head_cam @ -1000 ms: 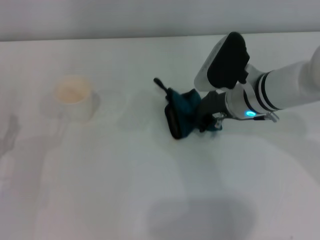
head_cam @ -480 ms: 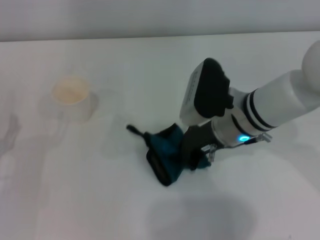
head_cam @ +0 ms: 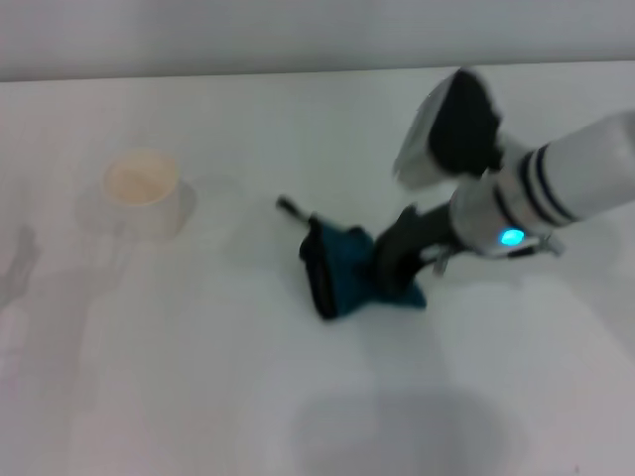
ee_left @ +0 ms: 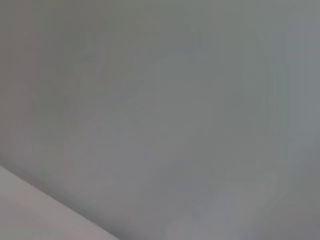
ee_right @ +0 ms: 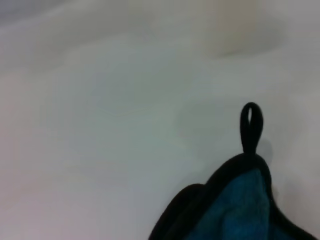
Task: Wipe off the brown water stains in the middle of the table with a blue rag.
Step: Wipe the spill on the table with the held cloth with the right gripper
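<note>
Rag (head_cam: 342, 273), bunched, lies mid-table (head_cam: 198, 377), clamped in my right gripper (head_cam: 389, 278); cream cup (head_cam: 144, 188) stands well left, nothing between; left gripper unseen.

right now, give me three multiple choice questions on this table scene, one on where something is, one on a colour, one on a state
1. Where is the cream cup relative to the blue rag?
A. on the robot's left of it
B. on top of it
C. on the robot's right of it

2. What colour is the rag's edging and loop?
A. white
B. black
C. red

3. What is the right gripper doing?
A. hanging open high above the table
B. holding the cup
C. shut on the rag, pressing it to the table

Answers: 1 A, the head view shows the cup far toward the robot's left. 2 B, the right wrist view shows a black border and loop. 3 C, the gripper is clamped on the bunched rag.
</note>
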Robot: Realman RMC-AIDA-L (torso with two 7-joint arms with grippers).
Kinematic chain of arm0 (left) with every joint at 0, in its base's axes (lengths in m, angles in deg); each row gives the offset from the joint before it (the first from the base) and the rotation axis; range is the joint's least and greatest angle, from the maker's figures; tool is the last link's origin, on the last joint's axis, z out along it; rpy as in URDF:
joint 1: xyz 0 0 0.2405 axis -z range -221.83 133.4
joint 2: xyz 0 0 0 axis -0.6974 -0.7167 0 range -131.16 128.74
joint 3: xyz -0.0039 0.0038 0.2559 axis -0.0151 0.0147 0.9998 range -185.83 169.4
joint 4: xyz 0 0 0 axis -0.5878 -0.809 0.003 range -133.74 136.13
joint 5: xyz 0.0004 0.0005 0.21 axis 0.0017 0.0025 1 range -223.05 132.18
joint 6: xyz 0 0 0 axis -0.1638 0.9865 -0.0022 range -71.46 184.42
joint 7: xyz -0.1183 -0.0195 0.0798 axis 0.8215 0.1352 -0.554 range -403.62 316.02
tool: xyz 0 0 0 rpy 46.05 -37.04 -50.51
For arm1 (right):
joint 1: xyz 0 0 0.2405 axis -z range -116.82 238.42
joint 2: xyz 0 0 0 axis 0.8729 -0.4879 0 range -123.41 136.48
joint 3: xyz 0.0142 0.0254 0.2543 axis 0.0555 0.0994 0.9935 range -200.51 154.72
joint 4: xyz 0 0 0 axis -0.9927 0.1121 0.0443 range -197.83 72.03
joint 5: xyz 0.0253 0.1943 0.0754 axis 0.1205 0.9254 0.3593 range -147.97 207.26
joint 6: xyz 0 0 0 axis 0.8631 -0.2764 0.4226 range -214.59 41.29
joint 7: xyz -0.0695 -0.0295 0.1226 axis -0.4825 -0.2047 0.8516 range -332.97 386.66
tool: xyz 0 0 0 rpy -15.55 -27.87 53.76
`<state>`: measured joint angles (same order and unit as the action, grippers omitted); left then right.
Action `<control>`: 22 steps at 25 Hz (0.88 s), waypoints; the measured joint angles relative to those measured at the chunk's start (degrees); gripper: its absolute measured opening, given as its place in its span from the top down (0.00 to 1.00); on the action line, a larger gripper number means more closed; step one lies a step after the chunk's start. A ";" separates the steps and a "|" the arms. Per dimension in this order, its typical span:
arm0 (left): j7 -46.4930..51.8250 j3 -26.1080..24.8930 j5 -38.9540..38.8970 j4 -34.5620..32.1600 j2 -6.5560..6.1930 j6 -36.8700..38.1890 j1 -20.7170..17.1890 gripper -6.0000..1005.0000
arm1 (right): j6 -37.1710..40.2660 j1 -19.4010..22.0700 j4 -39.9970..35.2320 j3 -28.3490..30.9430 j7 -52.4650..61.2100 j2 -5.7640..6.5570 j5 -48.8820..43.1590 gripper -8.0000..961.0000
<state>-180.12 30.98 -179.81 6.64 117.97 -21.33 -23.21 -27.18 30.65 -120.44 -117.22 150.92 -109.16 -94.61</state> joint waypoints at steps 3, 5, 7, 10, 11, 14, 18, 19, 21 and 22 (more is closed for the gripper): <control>0.00 0.00 0.00 0.00 0.00 -0.09 0.00 0.11 | -0.72 0.33 -0.02 4.75 -0.18 0.28 -0.51 0.89; 0.00 0.00 0.00 -0.16 0.00 -0.11 0.00 0.11 | -0.71 0.54 -0.04 7.22 -0.30 0.47 -1.46 0.88; 0.00 0.00 0.00 -0.43 0.00 -0.12 0.00 0.11 | -0.66 0.90 -0.06 9.11 -0.31 0.56 -2.83 0.88; 0.00 0.00 0.00 -0.58 0.00 -0.16 0.00 0.11 | -0.22 1.55 -0.35 11.39 -0.32 0.64 -4.30 0.87; 0.00 0.00 0.00 -0.58 0.00 -0.18 0.00 0.11 | 0.10 1.72 -0.50 12.06 -0.32 0.68 -4.79 0.86; 0.00 0.00 0.00 -0.61 0.00 -0.24 0.00 0.11 | 1.87 1.89 -0.85 15.26 -0.32 0.76 -7.02 0.85; 0.00 0.00 0.00 -0.62 0.00 -0.24 0.00 0.11 | 4.99 1.53 -0.90 18.70 -0.32 0.83 -9.26 0.84; 0.00 0.00 0.01 -0.62 0.01 -0.24 0.00 0.11 | 5.83 1.49 -0.91 19.30 -0.33 0.86 -9.53 0.83; 0.00 0.00 0.04 -0.62 0.05 -0.24 0.00 0.11 | 7.18 1.46 -0.92 20.03 -0.32 0.88 -9.70 0.83; 0.00 0.00 0.06 -0.62 0.07 -0.24 0.00 0.11 | 7.76 1.46 -0.93 20.16 -0.33 0.82 -9.70 0.82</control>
<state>-180.12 30.98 -179.76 6.02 118.03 -21.57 -23.22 -19.42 32.11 -121.36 -97.05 150.59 -108.34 -104.31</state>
